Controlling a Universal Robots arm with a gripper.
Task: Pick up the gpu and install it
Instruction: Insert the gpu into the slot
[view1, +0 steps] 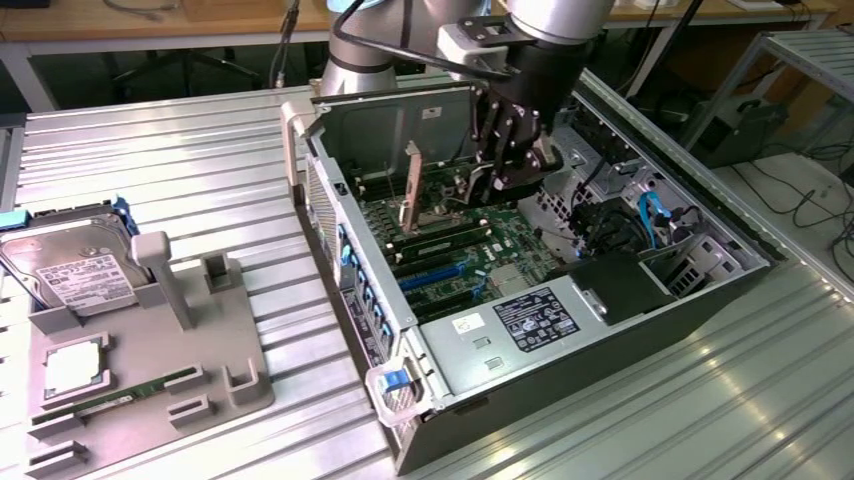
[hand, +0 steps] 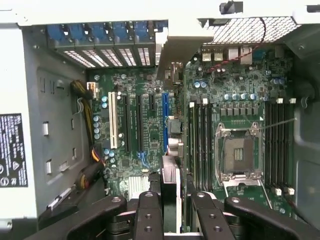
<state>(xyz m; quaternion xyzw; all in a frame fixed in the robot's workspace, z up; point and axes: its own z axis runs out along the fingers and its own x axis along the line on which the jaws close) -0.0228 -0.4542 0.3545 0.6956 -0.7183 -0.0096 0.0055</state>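
- Wrist view looked down past the black fingers (hand: 148, 215) of the gripper (hand: 170, 210), which were clenched on the gpu (hand: 170, 187), seen edge-on between them as a thin dark card with a pale upper edge.
- Just beyond the card lay the green motherboard (hand: 240, 85), with a blue slot (hand: 165, 122) close to the card's line, a white slot (hand: 112, 120) farther off, and the bare processor socket (hand: 237, 152) to one side.
- Exterior view showed the gripper (view1: 514, 165) lowered inside the open computer case (view1: 587, 340), the gpu (view1: 414, 190) standing upright on edge over the board.
- Toward the exterior view's left, well apart from the case, a grey holder tray (view1: 200, 360) carried a silver hard drive (view1: 74, 270) and a memory stick (view1: 127, 390).
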